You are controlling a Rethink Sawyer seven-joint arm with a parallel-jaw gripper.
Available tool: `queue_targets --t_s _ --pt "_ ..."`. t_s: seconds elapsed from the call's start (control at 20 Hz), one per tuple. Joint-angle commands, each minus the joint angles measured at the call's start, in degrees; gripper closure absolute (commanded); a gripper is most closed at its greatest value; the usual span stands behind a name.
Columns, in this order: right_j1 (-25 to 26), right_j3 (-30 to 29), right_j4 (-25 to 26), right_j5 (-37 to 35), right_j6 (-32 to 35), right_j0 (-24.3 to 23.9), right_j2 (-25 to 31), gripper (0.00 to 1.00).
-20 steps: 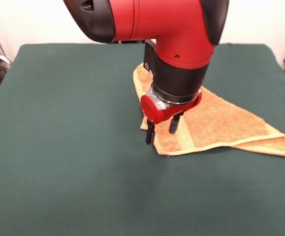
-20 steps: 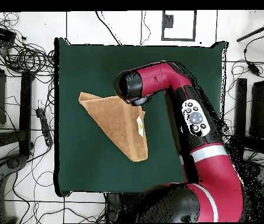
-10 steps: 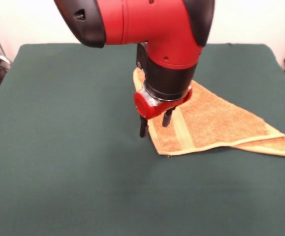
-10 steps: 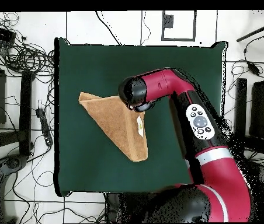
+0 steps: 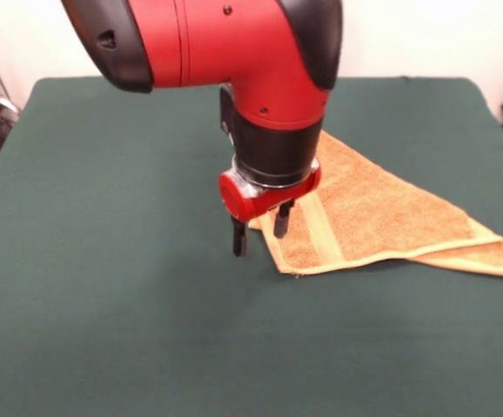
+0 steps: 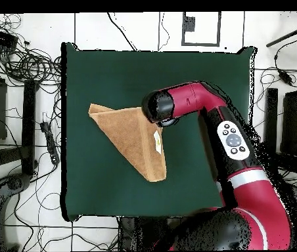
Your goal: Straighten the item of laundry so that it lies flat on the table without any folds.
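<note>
The golden-orange towel lies folded over into a rough triangle on the dark green table, with its woven band near the front corner. In the overhead view the towel shows a small white tag. My gripper hangs just above the table at the towel's left edge, fingers apart and empty, one over the bare cloth and one over the towel's edge. In the overhead view the arm's head hides the gripper.
Cables and equipment lie on the floor around the table. The red arm reaches across the table's right side in the overhead view.
My gripper has moved steadily left in the front view, from over the towel's woven band to its left edge. The towel has not moved.
</note>
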State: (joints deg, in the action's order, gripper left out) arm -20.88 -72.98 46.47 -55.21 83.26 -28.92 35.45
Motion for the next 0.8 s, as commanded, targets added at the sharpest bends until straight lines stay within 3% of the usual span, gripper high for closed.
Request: queue_targets --t_s 0.05,0.8 --pt "6.6 1.0 0.2 2.0 -9.1 3.0 1.5 0.00" --pt "7.2 0.5 -2.1 2.0 -6.4 3.7 1.3 0.00"
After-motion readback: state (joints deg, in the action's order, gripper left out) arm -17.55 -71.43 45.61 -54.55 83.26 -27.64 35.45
